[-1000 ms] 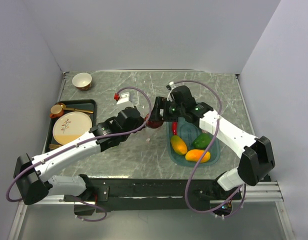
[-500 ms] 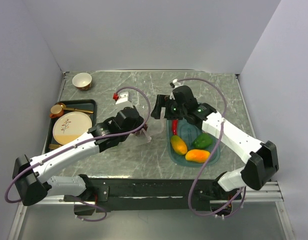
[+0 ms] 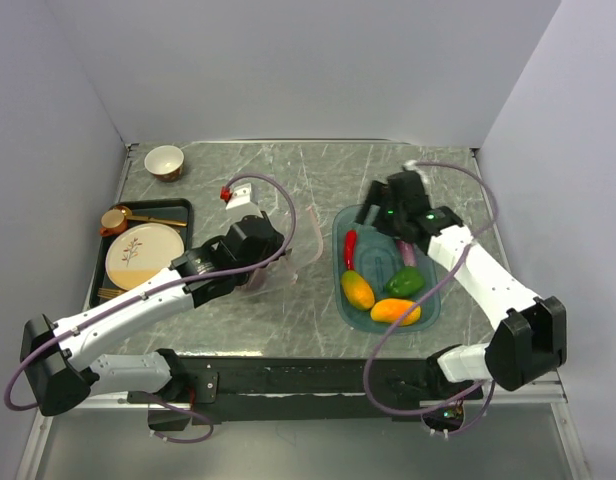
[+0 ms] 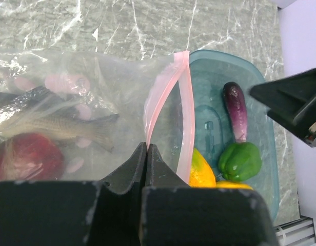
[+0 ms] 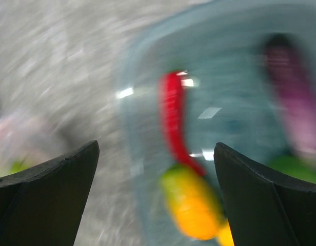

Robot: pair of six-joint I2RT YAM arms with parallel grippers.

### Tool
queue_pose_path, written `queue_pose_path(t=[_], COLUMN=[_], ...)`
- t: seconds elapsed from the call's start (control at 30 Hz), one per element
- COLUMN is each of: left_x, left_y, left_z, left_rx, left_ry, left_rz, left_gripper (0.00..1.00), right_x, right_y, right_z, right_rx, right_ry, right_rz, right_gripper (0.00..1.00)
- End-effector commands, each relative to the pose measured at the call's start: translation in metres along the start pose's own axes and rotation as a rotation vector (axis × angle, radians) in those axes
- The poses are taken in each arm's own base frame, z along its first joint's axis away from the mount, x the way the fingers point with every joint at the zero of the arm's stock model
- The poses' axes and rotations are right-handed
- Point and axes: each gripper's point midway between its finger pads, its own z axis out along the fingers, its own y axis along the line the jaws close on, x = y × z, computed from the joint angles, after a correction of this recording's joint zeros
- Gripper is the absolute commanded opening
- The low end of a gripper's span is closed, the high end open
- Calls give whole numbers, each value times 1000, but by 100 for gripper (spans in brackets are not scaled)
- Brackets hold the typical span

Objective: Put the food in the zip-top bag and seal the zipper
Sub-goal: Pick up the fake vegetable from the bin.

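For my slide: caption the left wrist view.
Left claw pinches bag by pink zipper; eggplant, pepper in tray.

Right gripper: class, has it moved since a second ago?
Yes. The right gripper moved rightward, from left of the teal tray to above its far end.

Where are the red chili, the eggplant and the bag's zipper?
red chili (image 3: 350,247), top view, middle of its body.
eggplant (image 4: 236,110), left wrist view, middle of its purple body.
zipper (image 4: 186,118), left wrist view, midway along the pink strip.
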Motion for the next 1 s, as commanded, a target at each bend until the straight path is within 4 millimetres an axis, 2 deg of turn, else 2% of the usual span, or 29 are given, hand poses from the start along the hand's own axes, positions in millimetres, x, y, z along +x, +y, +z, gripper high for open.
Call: queue_pose_path(t=[0.0, 0.13, 0.3, 0.43, 0.5, 0.6, 0.7, 0.97], left_x=[-5, -5, -2, 1, 0, 0, 1, 0], left_y=[-4, -9, -9, -10, -10, -13, -15, -14], left_z=[0, 1, 2, 3, 3, 4, 4, 3], left_rx=[26, 52, 50, 61, 61, 62, 70, 66], left_ry=[-20, -18, -11, -4, -4, 1, 8, 7], left_rz=[-13, 1, 5, 5, 7, 11, 22, 20], left_gripper=[1, 1, 1, 1, 1, 1, 1, 1], right_x=[-2, 6, 19, 37, 39, 51, 55, 80], right_y=[-72, -93, -126, -121, -114, -122, -128, -135], right_z=[-5, -7, -32, -43, -42, -41, -37, -9], right_rx=[178, 241, 408, 320, 259, 284, 310, 356], right_ry=[-1, 8, -34, -60, -70, -62, -64, 47], right_rz=[126, 121, 262, 385, 410, 446, 451, 426], right_gripper=[100, 100, 100, 100, 100, 100, 100, 100])
